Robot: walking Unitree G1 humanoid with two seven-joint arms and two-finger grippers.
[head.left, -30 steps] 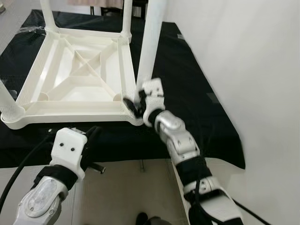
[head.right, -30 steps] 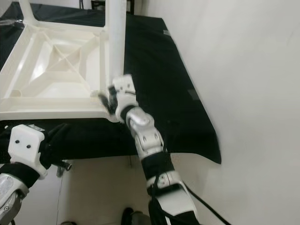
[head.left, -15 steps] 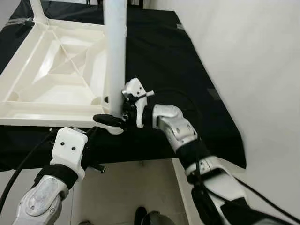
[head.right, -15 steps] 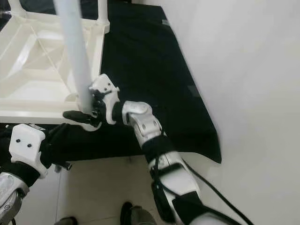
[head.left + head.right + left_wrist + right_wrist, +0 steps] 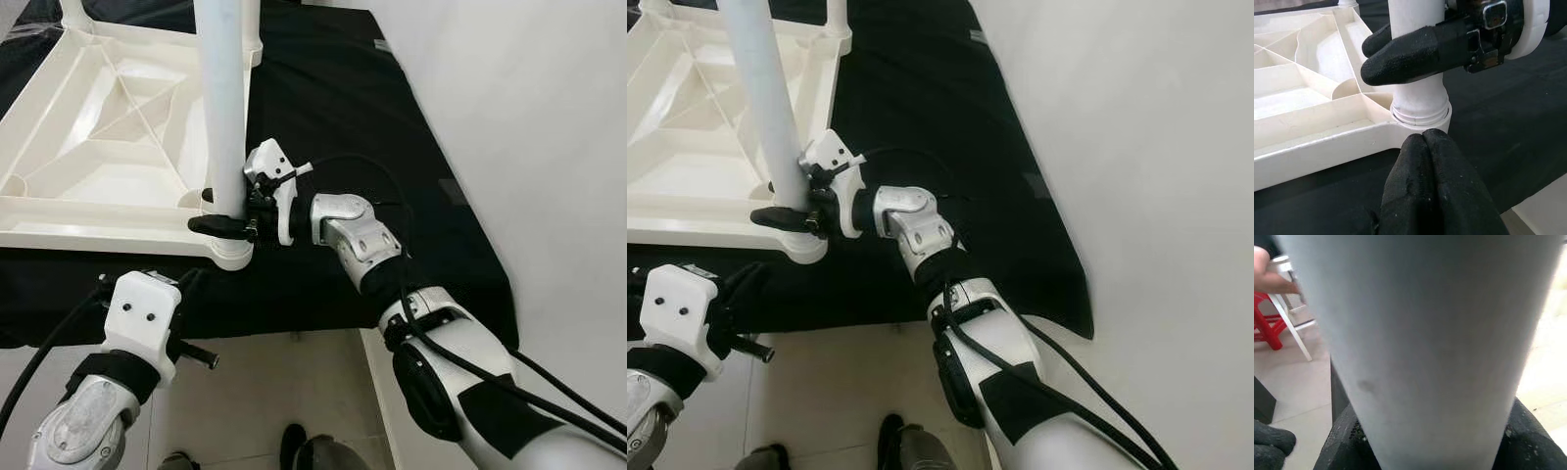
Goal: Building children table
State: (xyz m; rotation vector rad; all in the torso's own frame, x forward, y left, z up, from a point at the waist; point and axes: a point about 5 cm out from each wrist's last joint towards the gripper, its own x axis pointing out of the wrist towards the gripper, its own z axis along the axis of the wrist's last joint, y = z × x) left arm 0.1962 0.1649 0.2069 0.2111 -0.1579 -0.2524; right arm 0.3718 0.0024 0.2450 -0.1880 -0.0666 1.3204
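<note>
- Hanging low at the robot's left, the left gripper point(image 5: 1435, 191) sits just above the black cloth's front part, its two black fingers pressed together with nothing between them; from its wrist camera their tips point at the table's near corner socket.
- Lying upside down on the black cloth point(image 5: 382, 147), the white plastic table top point(image 5: 88, 157) shows its ribbed underside, with diagonal ribs crossing the middle.
- Standing upright in the near right corner socket point(image 5: 1420, 113) is a white round table leg point(image 5: 221, 108); its foot is seated inside the socket's ring, as the left wrist view shows.
- Reaching across from the right, the right gripper point(image 5: 230, 223) pinches that leg low down, just above the socket, one black finger lying across the front of the leg and the white wrist housing close beside it.
- Seen from the right wrist, the leg rises as a broad pale column between the black finger pads point(image 5: 1528, 440), with a red stool point(image 5: 1266, 325) and white furniture legs point(image 5: 1290, 318) on the tiled floor behind.
- Bordering the cloth on the right is a plain white wall point(image 5: 529, 127).
</note>
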